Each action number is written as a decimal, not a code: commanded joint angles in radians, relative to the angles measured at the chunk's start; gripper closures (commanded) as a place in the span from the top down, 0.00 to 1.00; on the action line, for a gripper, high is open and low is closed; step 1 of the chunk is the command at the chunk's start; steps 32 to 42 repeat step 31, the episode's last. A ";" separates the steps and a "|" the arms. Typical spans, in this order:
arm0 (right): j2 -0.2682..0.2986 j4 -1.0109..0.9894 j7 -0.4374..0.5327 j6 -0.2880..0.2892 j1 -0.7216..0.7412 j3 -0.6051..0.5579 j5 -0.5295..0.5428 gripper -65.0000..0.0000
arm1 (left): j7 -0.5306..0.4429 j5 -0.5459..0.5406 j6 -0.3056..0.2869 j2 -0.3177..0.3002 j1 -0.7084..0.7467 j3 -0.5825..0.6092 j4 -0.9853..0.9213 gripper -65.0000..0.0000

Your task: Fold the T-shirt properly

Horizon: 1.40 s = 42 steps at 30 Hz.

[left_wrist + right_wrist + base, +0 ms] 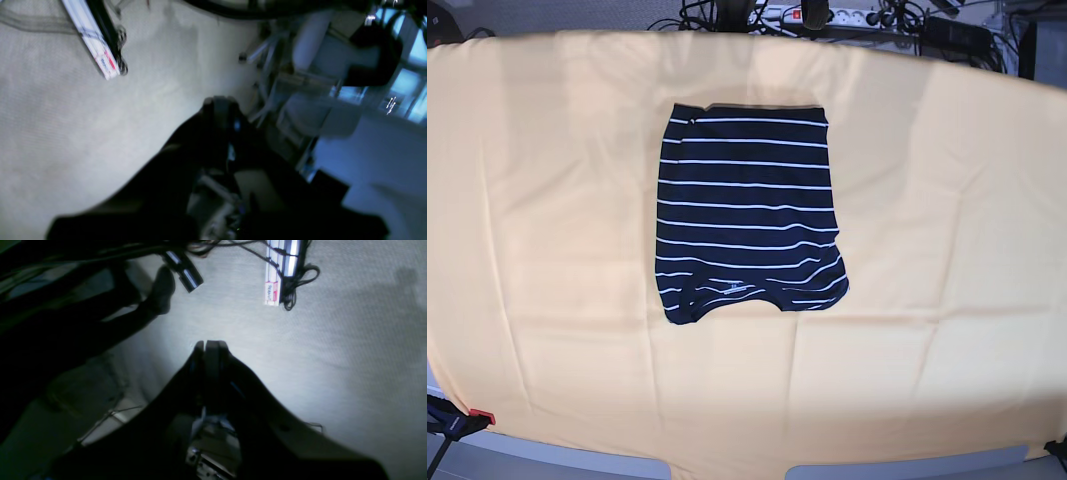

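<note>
The T-shirt [747,200] lies on the yellow cloth [937,250], near the middle of the base view, with its neckline toward the bottom edge of this picture. It makes a compact block, a little longer than it is wide, and no sleeve is spread out at the sides. So I judge that the sides are already folded in, and the work is close to finished, or finished.

What is left seems small. The lower right corner bulges outward and the stripes there are wavy, so a light smoothing could make it neater. The left edge is also not quite straight near the top. Whether the length was folded too, I cannot say surely from above; the layers under are hidden.

The left gripper [220,101] and the right gripper [211,345] are both closed narrow, with their tips together — they hold nothing that I can see. The wrist views are dark and partly blurred, but they show the floor [250,336], not the shirt. Both arms are away from the work, which probably suits a finished fold.
</note>
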 commanded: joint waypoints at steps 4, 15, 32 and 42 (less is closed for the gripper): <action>0.008 -0.240 0.177 0.003 0.130 -0.117 -0.169 0.00 | -0.204 0.169 -0.003 -0.007 -0.166 0.151 -0.291 0.00; -0.003 -0.831 0.747 -0.247 0.514 -0.417 -0.623 0.00 | -1.068 0.806 0.125 0.122 -0.605 0.438 -1.006 0.00; -0.104 -0.929 0.760 -0.445 0.653 -0.545 -0.742 0.00 | -1.238 0.703 0.640 0.295 -0.754 0.795 -1.205 0.00; -0.104 -0.929 0.760 -0.445 0.653 -0.545 -0.742 0.00 | -1.238 0.703 0.640 0.295 -0.754 0.795 -1.205 0.00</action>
